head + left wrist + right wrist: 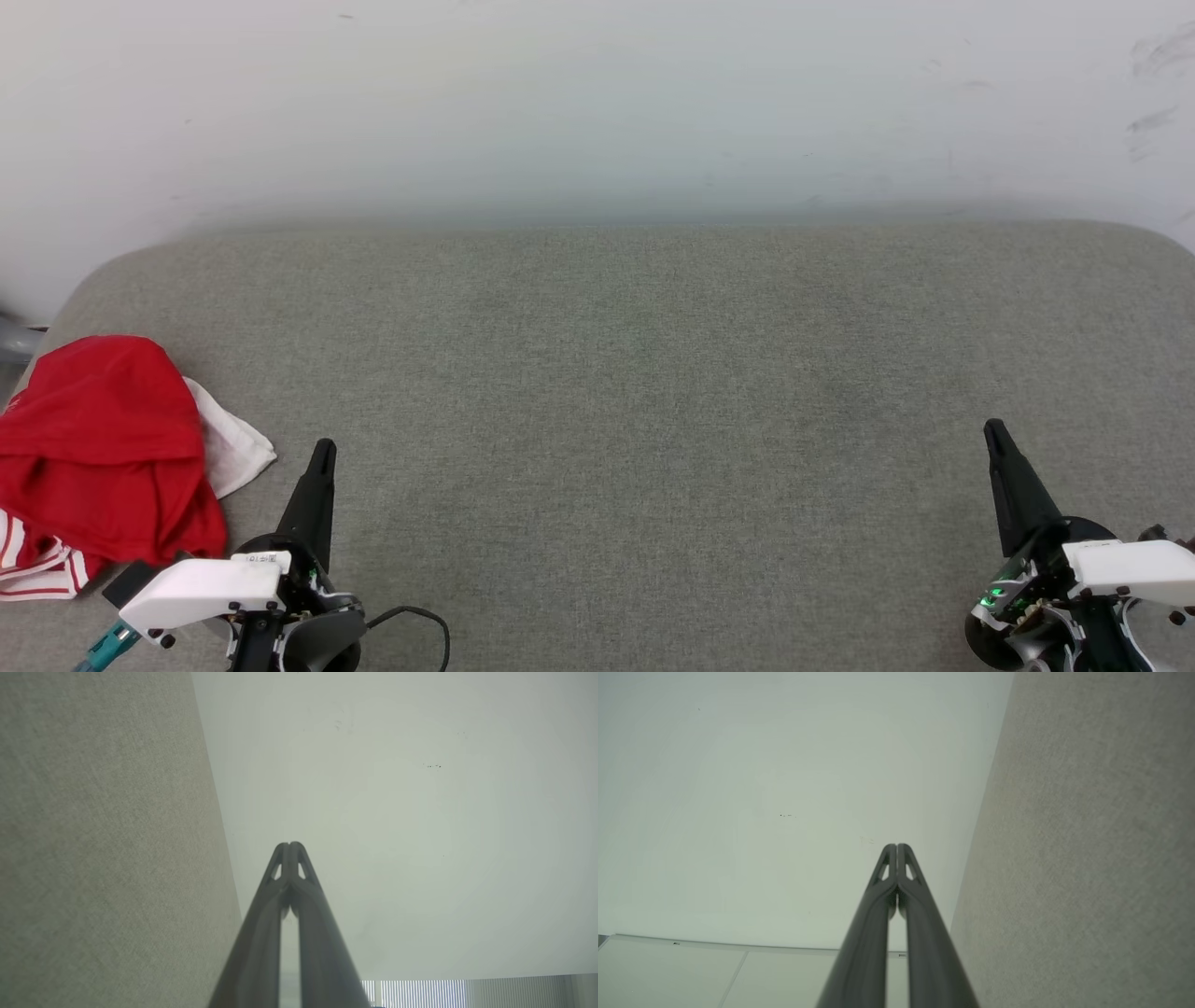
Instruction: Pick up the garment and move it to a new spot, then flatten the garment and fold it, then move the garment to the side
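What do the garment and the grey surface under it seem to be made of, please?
The garment: soft knit fabric, perhaps cotton or polyester; it lies in limp matte folds. The grey surface: woven upholstery cloth, by its fine matte weave.

Grey woven upholstered surface (597, 392): wide, flat, far corners rounded, far edge running along a white wall (597, 112). The weave looks even, with faint darker patches right of the middle. One item lies on it: the garment (103, 448), a red T-shirt crumpled in a heap at the left edge, toward the near side (part of it runs out of sight at the left). A white sleeve (229, 448) sticks out from under the red bulk toward the middle, flat on the fabric. Red-white striped trim (37, 569) shows at the heap's near end.
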You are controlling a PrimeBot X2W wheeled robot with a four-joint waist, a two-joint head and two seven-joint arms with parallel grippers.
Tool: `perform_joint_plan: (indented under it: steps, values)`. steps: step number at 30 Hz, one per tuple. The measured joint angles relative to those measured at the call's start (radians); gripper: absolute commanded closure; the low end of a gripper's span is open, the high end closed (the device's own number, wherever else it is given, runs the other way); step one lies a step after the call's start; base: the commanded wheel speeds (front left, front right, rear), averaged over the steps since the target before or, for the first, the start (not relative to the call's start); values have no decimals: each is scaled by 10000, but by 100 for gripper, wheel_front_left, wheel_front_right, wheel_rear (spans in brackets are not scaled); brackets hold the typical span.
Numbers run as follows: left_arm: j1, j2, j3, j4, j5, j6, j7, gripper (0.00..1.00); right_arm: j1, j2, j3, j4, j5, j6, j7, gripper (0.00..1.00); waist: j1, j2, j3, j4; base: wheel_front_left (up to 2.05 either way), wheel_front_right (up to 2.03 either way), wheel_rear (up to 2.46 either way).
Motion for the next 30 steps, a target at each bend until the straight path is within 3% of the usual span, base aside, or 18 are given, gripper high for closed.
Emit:
perform_joint_plan:
  steps: [25, 26, 30]
  values:
    - [0, 0, 6, 0, 0, 0, 0, 100, 0, 0, 0, 0, 0, 0, 0, 100, 1, 0, 0, 0, 0, 0, 0]
    - [28, -2, -8, 58, -2, 2, -2, 0, 34, 0, 2, 56, 4, 0, 0, 0, 0, 0, 0, 0, 0, 0, 0]
    - [342, -23, -92, 303, -2, 6, -33, 0, 357, 15, 36, 276, 4, -2, -42, 0, 0, 0, 1, 0, 0, 0, 0]
